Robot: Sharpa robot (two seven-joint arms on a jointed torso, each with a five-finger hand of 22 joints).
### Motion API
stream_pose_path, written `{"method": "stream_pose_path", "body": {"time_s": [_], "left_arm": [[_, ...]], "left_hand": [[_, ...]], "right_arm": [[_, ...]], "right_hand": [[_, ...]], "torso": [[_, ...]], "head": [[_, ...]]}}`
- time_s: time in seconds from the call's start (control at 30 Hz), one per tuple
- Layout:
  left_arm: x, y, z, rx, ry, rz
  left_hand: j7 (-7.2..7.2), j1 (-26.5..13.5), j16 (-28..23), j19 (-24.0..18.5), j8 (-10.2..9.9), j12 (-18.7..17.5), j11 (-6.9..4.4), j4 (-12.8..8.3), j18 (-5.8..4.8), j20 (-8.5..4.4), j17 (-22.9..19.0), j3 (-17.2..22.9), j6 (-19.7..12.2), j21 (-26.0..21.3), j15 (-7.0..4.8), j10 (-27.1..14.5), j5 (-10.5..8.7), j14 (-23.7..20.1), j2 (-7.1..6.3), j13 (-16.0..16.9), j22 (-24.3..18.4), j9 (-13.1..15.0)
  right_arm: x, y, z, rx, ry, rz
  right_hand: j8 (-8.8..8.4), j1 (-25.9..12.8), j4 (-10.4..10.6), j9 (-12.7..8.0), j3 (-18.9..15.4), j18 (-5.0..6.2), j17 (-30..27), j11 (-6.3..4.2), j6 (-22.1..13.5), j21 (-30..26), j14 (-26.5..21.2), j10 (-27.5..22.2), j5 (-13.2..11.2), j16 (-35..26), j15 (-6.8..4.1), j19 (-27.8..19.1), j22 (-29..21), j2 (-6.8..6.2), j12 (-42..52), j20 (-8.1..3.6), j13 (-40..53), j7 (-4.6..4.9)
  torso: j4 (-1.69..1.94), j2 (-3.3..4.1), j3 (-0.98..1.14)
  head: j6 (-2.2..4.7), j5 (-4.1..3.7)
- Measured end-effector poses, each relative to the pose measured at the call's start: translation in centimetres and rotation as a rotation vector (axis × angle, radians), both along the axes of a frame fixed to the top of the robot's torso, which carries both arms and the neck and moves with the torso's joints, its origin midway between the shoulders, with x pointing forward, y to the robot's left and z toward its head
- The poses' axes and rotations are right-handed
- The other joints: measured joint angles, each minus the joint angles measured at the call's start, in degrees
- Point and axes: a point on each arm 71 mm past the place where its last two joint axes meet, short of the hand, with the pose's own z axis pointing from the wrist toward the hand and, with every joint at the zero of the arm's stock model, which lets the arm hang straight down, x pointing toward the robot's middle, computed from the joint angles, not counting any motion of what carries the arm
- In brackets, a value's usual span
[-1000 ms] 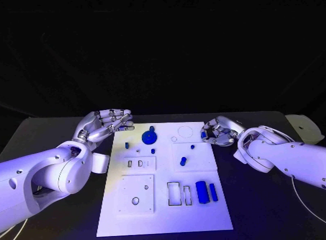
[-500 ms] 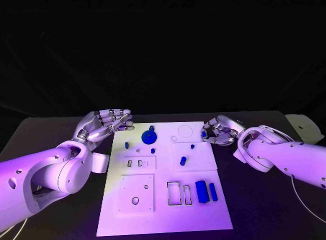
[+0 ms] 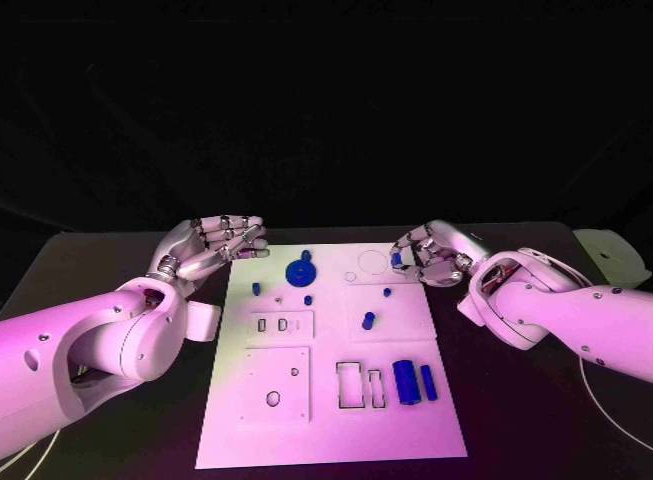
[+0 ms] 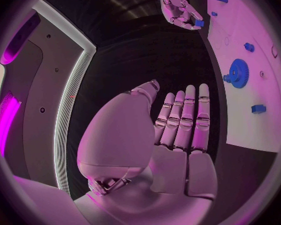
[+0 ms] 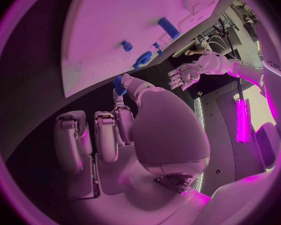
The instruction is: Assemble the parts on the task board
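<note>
The right hand (image 3: 430,256) pinches a small blue part (image 3: 398,258) above the far right corner of the task board (image 3: 326,440). The left hand (image 3: 211,247) hovers empty by the board's far left corner, fingers apart. A blue gear (image 3: 300,273) lies on the board between them.

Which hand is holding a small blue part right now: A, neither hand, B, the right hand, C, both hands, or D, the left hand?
B: the right hand, hovering at the far right edge of the task board, pinches a small blue part at its fingertips, seen in the left wrist view and the right wrist view, while the left hand has nothing in it.
</note>
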Motion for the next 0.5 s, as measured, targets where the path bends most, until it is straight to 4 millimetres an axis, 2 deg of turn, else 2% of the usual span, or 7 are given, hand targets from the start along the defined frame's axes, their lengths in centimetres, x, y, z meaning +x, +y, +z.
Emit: {"method": "stream_pose_path", "body": {"time_s": [0.1,0.3,0.5], "left_arm": [[0.3,0.0,-0.1,0.002,0.001,0.003],[1.1,0.0,-0.4,0.007,0.003,0.016],[2.0,-0.5,-0.8,0.009,0.004,0.019]], "left_hand": [[0.00,0.0,0.0,0.0,0.0,0.0,0.00,0.0,0.00,0.00,0.0,0.0,0.0,0.0,0.00,0.0,0.00,0.0,0.00,0.0,0.0,0.0],[0.00,0.0,0.0,0.0,0.0,0.0,0.00,0.0,0.00,0.00,0.0,0.0,0.0,0.0,0.00,0.0,0.00,0.0,0.00,0.0,0.0,0.0],[0.00,0.0,0.0,0.0,0.0,0.0,0.00,0.0,0.00,0.00,0.0,0.0,0.0,0.0,0.00,0.0,0.00,0.0,0.00,0.0,0.0,0.0]], "right_arm": [[-0.7,1.3,0.4,0.008,-0.002,0.013],[-2.0,5.9,0.8,0.021,-0.001,0.064],[-3.4,10.8,-0.3,0.009,0.019,0.133]], "right_hand": [[0.00,0.1,0.0,0.0,0.0,0.00,0.0,0.00,0.0,0.0,0.0,0.0,0.0,0.0,0.00,0.0,0.0,0.21,0.0,0.00,0.0,0.00],[0.00,0.1,-0.2,0.0,0.2,0.00,0.0,0.00,0.0,0.0,0.0,0.0,-0.1,0.0,0.00,0.0,0.0,0.23,-0.3,0.00,0.0,-0.01],[0.00,-0.1,-0.2,0.0,0.2,0.00,0.0,0.00,0.0,0.0,0.0,0.0,-0.3,0.0,0.01,0.0,0.0,0.36,-0.5,0.01,0.0,-0.03]], "torso": [[-0.01,-0.29,-0.07],[-0.01,-1.02,-0.25],[0.06,-1.92,-0.48]], "head": [[-0.31,0.38],[-1.16,1.55],[-2.18,2.66]]}}
